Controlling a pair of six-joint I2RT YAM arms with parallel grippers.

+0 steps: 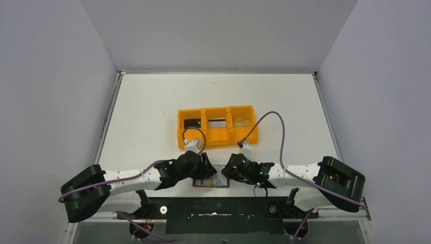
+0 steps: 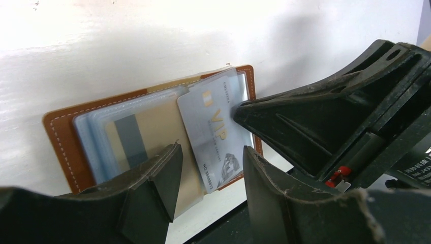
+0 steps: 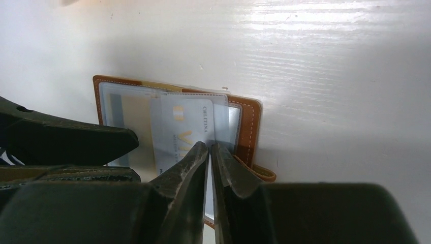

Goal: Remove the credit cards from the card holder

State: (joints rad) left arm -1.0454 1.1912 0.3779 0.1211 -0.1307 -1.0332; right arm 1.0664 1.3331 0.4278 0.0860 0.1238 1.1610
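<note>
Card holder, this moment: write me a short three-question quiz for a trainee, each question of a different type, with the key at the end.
1. True or false: the card holder lies open, its pale pockets facing up.
2. The left claw is: A) part open B) shut C) out of view.
3. Fill in: the large letters on the silvery card read ___.
Key: 1 true; 2 A; 3 VIP.

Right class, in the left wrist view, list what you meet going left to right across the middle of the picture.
Brown border of the card holder, tan-gold card, silvery VIP card, right arm's fingers.
</note>
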